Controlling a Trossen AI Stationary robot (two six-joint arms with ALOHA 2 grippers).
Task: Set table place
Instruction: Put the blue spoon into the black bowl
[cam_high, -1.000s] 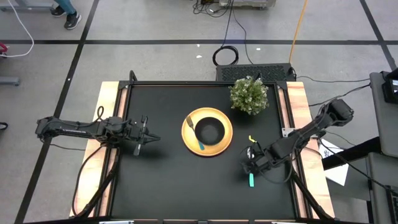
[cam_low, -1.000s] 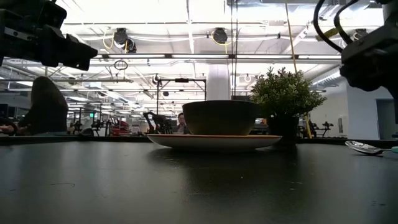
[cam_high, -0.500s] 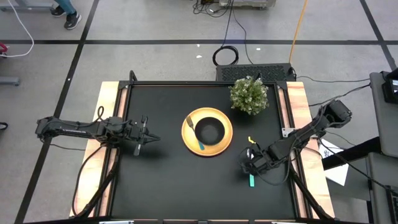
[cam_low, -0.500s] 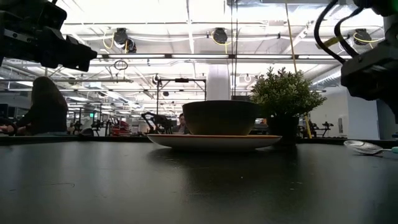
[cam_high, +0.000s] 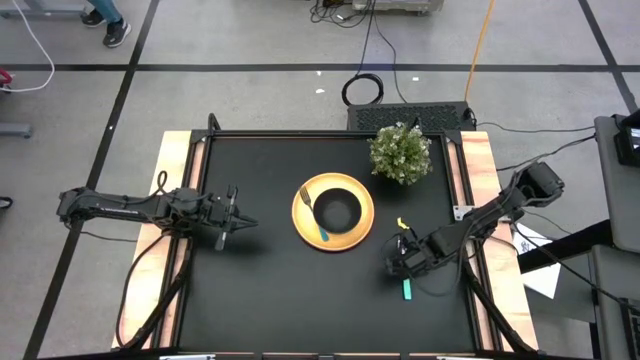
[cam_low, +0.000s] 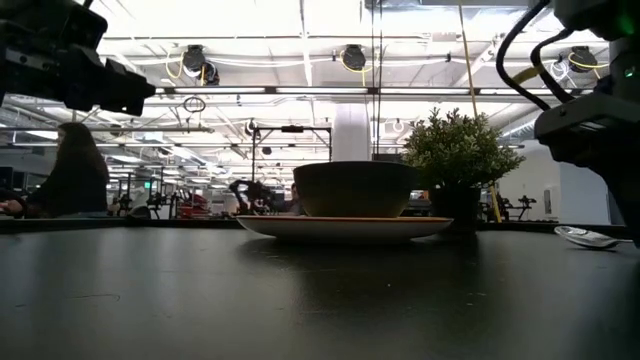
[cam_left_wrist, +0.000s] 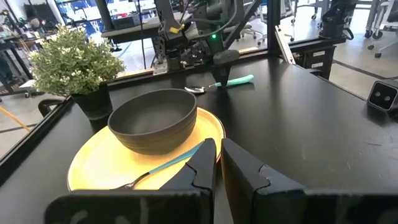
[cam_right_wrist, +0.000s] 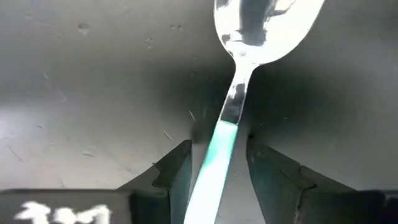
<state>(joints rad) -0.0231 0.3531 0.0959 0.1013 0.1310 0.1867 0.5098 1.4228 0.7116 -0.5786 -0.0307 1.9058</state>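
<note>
Right tool has lowered, straddling spoon handle.

Bowl on plate (fork beside)

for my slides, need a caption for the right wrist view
Right gripper open, fingers straddling the teal-handled spoon lying on the black table.

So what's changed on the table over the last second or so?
Very little. The right gripper has edged slightly toward the table's middle, open, with its fingers on either side of the spoon, which lies on the table. The left gripper, plate, bowl and fork stayed put.
</note>
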